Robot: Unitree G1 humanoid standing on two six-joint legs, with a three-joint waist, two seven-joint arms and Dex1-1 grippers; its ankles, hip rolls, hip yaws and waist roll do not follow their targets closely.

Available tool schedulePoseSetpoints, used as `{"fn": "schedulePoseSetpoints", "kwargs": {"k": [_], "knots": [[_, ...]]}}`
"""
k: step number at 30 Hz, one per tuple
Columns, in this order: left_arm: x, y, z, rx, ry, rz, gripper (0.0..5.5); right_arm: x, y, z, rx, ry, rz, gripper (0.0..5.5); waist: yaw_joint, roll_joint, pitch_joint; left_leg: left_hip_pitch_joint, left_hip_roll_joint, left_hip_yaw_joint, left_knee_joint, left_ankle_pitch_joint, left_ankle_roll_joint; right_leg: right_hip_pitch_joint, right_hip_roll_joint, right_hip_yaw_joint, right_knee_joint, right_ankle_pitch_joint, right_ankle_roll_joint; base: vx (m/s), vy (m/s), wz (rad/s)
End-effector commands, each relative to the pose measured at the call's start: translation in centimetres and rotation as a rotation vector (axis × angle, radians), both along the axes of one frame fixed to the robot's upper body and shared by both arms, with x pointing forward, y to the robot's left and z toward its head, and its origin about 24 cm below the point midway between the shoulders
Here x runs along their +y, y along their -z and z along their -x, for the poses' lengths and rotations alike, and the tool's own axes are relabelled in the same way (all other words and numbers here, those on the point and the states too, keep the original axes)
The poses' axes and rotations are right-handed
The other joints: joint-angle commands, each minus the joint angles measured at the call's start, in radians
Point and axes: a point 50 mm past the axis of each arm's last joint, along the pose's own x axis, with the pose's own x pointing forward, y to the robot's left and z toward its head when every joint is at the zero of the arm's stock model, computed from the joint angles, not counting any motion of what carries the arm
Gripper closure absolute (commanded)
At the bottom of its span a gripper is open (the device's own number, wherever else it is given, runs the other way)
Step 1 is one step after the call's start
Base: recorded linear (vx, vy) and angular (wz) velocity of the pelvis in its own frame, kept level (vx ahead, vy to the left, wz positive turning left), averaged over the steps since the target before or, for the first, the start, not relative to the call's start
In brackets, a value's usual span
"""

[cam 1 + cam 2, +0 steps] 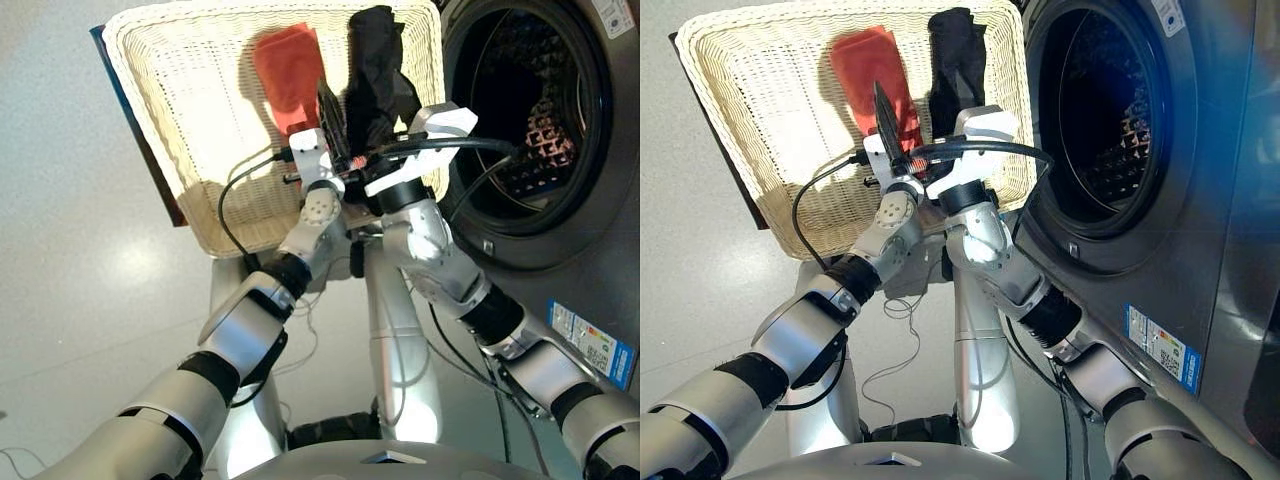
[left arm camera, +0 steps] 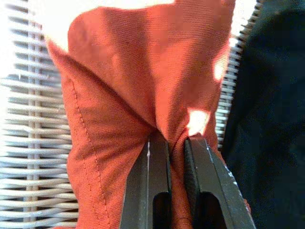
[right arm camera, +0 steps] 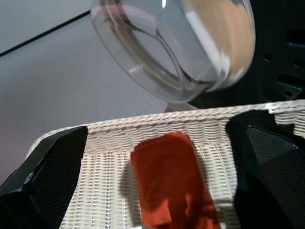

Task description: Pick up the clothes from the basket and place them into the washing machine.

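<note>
The orange-red cloth [image 2: 143, 81] lies in the basket [image 1: 190, 110], pinched at its near end by the left gripper [image 2: 176, 143], whose two black fingers [image 2: 152, 181] are closed on a raised fold of the fabric. Just beside it, on the washer side, the black cloth [image 1: 375, 65] lies along the basket toward the far rim, and the right gripper [image 1: 385, 125] hovers over its near end. The right wrist view shows that gripper's fingers [image 3: 52, 167] spread wide apart with nothing between them.

Both forearms reach forward from the body and converge over the near part of the basket, wrists almost touching, the left one angled down into the orange-red cloth, the right one held a little higher. Beyond the right arm stands the washing machine [image 1: 560, 230], its round drum opening [image 1: 520, 110] dark and uncovered.

Only the left wrist view shows the clamp itself, with stitching and wicker close around the fingers. Only the right wrist view shows the glass porthole door [image 3: 181, 43], swung out above the basket's far rim
</note>
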Motion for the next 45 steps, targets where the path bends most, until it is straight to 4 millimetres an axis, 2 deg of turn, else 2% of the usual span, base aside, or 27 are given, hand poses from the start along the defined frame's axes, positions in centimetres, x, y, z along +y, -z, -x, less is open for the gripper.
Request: {"fn": "schedulePoseSetpoints", "kwargs": {"k": [1,2,6,8,10,11,12,14,15,22,32,40,45], "knots": [[-2.4,0.4,2.0,-0.112,0.091,-0.136,5.5,-2.0,-2.5,1.5,-0.144,-0.006,-0.106,0.0,0.022,0.036,-0.009,0.024,-0.007,0.018,-0.031,0.005,-0.02,-0.019,-0.009,-0.024,-0.016,0.02,-0.012,0.0,0.0,0.0],[-2.4,0.5,2.0,-0.112,0.091,-0.137,5.5,-2.0,-2.5,1.5,-0.143,-0.006,-0.107,0.0,0.022,0.036,-0.009,0.024,-0.007,0.018,-0.031,0.005,-0.021,-0.018,-0.009,-0.025,-0.016,0.02,-0.012,0.0,0.0,0.0],[-0.4,-1.4,3.8,-0.338,0.122,-0.254,5.5,-4.1,-2.0,1.1,-0.14,0.071,-0.067,0.0,0.045,0.056,-0.009,0.028,-0.016,0.015,-0.046,0.006,-0.018,-0.014,-0.013,-0.031,-0.022,0.017,-0.012,0.0,0.0,0.0],[0.0,-1.6,4.2,-0.367,0.124,-0.267,5.5,-4.4,-2.0,1.1,-0.142,0.083,-0.06,0.0,0.049,0.058,-0.009,0.03,-0.017,0.014,-0.047,0.007,-0.018,-0.011,-0.013,-0.033,-0.024,0.017,-0.013,0.0,0.0,0.0],[1.7,-2.7,5.3,-0.496,0.126,-0.373,5.5,-5.4,-2.3,1.0,-0.157,0.105,-0.057,0.0,0.059,0.066,-0.009,0.041,-0.019,0.019,-0.062,0.007,-0.019,0.0,-0.019,-0.04,-0.036,0.022,-0.01,0.0,0.0,0.0],[1.7,-2.7,5.3,-0.495,0.125,-0.374,5.5,-5.4,-2.2,1.0,-0.156,0.104,-0.057,0.0,0.059,0.065,-0.009,0.043,-0.019,0.019,-0.062,0.008,-0.019,0.001,-0.019,-0.04,-0.037,0.022,-0.01,0.0,0.0,0.0],[2.6,-3.6,6.3,-0.574,0.136,-0.402,5.5,-5.8,-2.5,1.1,-0.163,0.105,-0.061,0.0,0.065,0.069,-0.009,0.054,-0.018,0.024,-0.082,0.014,-0.02,0.015,-0.025,-0.046,-0.06,0.031,-0.007,0.0,0.0,0.0],[3.0,-3.7,6.7,-0.593,0.139,-0.417,5.5,-5.8,-2.4,1.2,-0.165,0.101,-0.057,0.0,0.067,0.067,-0.009,0.065,-0.017,0.026,-0.093,0.016,-0.02,0.025,-0.026,-0.049,-0.072,0.035,-0.004,-0.037,0.005,0.087],[3.5,-4.7,7.6,-0.671,0.157,-0.452,5.5,-6.0,-3.0,1.4,-0.184,0.081,-0.056,0.0,0.071,0.068,-0.009,0.057,-0.022,0.036,-0.126,0.057,-0.014,0.02,-0.028,-0.052,-0.107,0.077,-0.004,-0.07,0.013,0.109],[4.3,-6.2,10.4,-0.831,0.24,-0.525,5.5,-5.5,-2.9,1.8,-0.168,-0.038,-0.012,0.0,0.085,0.077,-0.009,0.166,-0.035,0.05,-0.223,0.081,-0.016,0.127,-0.038,-0.06,-0.198,0.102,0.012,-0.009,0.003,0.004],[4.4,-7.0,12.6,-0.97,0.37,-0.666,5.5,-3.7,-3.7,2.0,-0.17,-0.2,0.046,0.0,0.096,0.077,-0.009,0.401,-0.064,0.068,-0.377,0.111,-0.012,0.355,-0.057,-0.073,-0.337,0.139,0.038,0.042,0.022,-0.004],[4.4,-7.0,13.0,-1.014,0.475,-0.784,5.5,-2.0,-4.3,2.1,-0.175,-0.309,0.069,0.0,0.119,0.083,-0.009,0.687,-0.079,0.068,-0.542,0.146,-0.012,0.628,-0.077,-0.095,-0.466,0.167,0.056,0.092,0.028,-0.018],[4.5,-7.4,13.2,-1.024,0.5,-0.758,5.5,-1.4,-4.5,1.9,-0.158,-0.344,0.059,0.0,0.135,0.089,-0.023,0.806,-0.088,0.064,-0.604,0.157,-0.015,0.743,-0.083,-0.107,-0.518,0.171,0.06,0.062,0.026,0.033]]}}
